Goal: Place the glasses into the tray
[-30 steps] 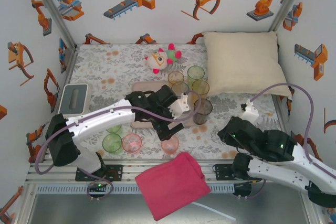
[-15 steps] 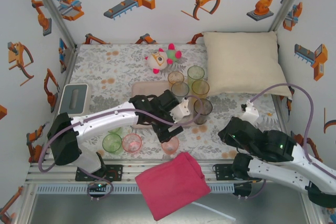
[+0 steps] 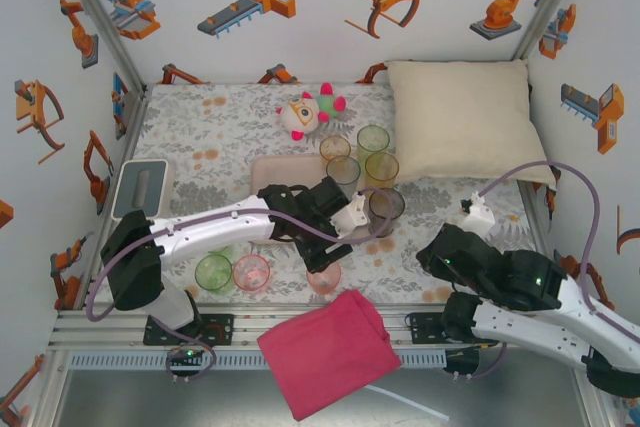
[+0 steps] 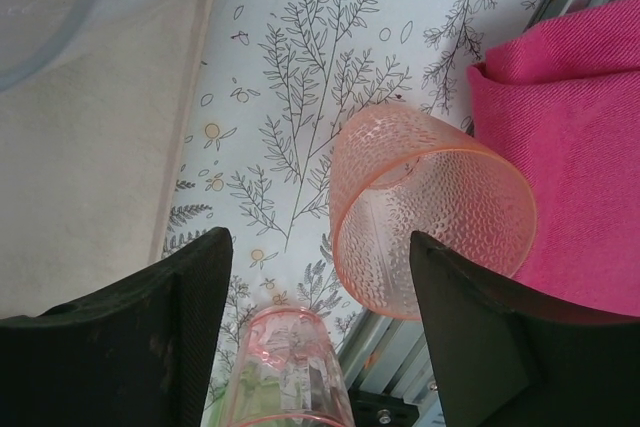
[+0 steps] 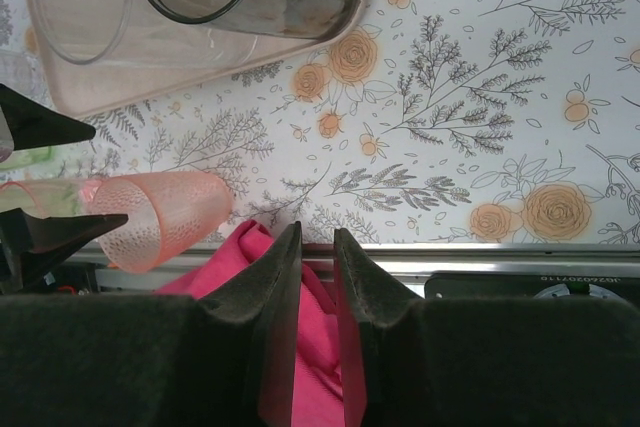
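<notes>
1. your left gripper hangs low over the flowered tablecloth, fingers spread wide, gripping nothing.
2. the orange-pink glass sits in the gap ahead of those fingers. it is well clear of one finger and close against the other, and you cannot tell whether that one touches it.
3. that glass stands on the tablecloth near the front edge, off the tray, just beside the pink cloth.
4. from above, the left arm reaches across the near side of the tray, with its gripper over the orange-pink glass.
5. a pink glass and a green glass stand side by side on the tablecloth to the left of the orange-pink one, also off the tray.
6. the smoky grey glass stands on the tray's near right corner, with a clear glass next to it.
7. four more glasses cluster behind the smoky one. you cannot tell whether the farthest ones are on the tray or just past its rim.
8. your right gripper is drawn back on the right side of the table. its fingers stand close together with a thin gap, nothing between them.
</notes>
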Available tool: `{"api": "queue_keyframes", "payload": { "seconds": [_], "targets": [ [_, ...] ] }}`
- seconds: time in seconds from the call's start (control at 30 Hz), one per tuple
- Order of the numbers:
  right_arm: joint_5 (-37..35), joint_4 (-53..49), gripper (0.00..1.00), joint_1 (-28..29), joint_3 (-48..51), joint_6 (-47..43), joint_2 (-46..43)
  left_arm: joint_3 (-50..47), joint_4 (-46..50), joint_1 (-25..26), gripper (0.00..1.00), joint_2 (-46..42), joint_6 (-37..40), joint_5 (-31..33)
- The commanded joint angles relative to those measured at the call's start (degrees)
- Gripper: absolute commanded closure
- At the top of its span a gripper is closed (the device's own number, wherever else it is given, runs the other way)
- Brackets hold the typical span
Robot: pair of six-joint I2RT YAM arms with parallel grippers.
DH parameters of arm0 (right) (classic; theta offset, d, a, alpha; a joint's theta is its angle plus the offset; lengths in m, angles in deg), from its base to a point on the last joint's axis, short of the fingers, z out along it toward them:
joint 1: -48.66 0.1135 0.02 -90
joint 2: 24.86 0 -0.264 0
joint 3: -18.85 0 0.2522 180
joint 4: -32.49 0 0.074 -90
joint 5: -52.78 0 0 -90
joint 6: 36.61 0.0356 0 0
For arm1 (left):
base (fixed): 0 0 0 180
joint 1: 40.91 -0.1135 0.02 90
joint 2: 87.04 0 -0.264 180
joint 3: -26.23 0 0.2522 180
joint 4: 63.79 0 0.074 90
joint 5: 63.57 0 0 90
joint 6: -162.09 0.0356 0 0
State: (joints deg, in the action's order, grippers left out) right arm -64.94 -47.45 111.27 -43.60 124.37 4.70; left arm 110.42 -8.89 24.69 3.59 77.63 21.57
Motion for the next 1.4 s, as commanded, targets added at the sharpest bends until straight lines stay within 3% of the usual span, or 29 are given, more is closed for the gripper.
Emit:
{"api": "queue_keyframes", "payload": {
  "seconds": [0.0, 0.4, 0.57, 1.37],
  "targets": [
    [-1.5, -0.7, 0.77, 0.2, 1.0, 1.2, -0.6, -0.6, -0.2, 0.5, 0.37, 0.3, -0.7, 0.6],
    [-1.3, -0.4, 0.78, 0.2, 2.0, 1.2, -1.6, -1.7, -0.7, 0.7, 0.47, 0.4, -0.6, 1.3],
    [-1.2, -0.4, 0.78, 0.2, 2.3, 1.2, -2.0, -1.9, -0.7, 0.9, 0.56, 0.5, -0.3, 1.0],
    [-0.9, -0.2, 0.78, 0.2, 2.6, 1.2, -2.3, -2.6, -0.9, 2.1, 0.68, 0.9, 0.5, 2.5]
  ]
}}
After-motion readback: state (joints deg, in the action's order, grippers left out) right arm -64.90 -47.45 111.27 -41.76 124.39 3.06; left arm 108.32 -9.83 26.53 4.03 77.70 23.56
